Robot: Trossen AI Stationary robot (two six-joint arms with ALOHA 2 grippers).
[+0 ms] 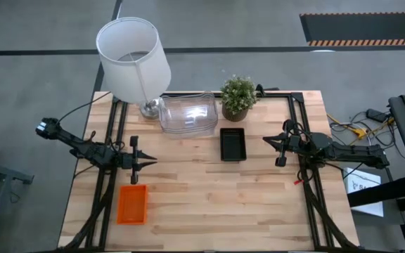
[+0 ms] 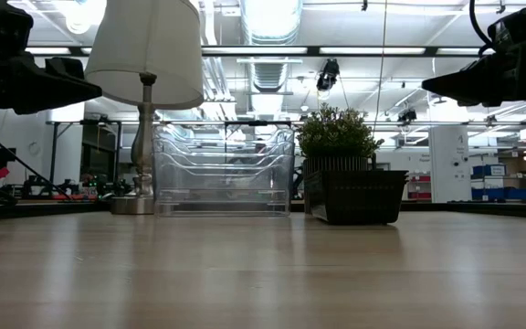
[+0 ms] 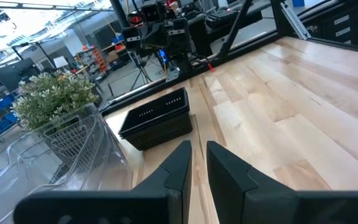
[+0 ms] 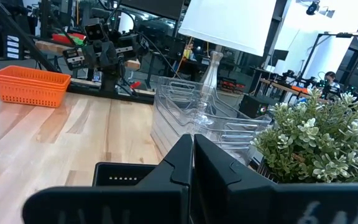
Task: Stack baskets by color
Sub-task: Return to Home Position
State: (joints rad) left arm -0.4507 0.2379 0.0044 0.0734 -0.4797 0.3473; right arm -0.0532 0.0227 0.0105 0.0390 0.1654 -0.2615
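A stack of clear baskets (image 1: 187, 114) stands at the table's far side, between the lamp and the plant. A black basket (image 1: 233, 143) rests flat on the table just in front of the plant. A red-orange basket (image 1: 132, 204) lies flat near the front left. My left gripper (image 1: 152, 161) hovers at the left side above the table, just beyond the red-orange basket. It points toward the table's right edge, its fingers (image 3: 182, 165) a narrow gap apart with nothing between. My right gripper (image 1: 267, 139) hovers at the right side, shut and empty, pointing toward the black basket.
A white-shaded lamp (image 1: 132, 56) stands at the far left and a potted green plant (image 1: 238, 97) at the far middle. Black frame rails (image 1: 107, 190) run along both table sides. Bare wood (image 1: 216, 204) lies across the table's middle and front.
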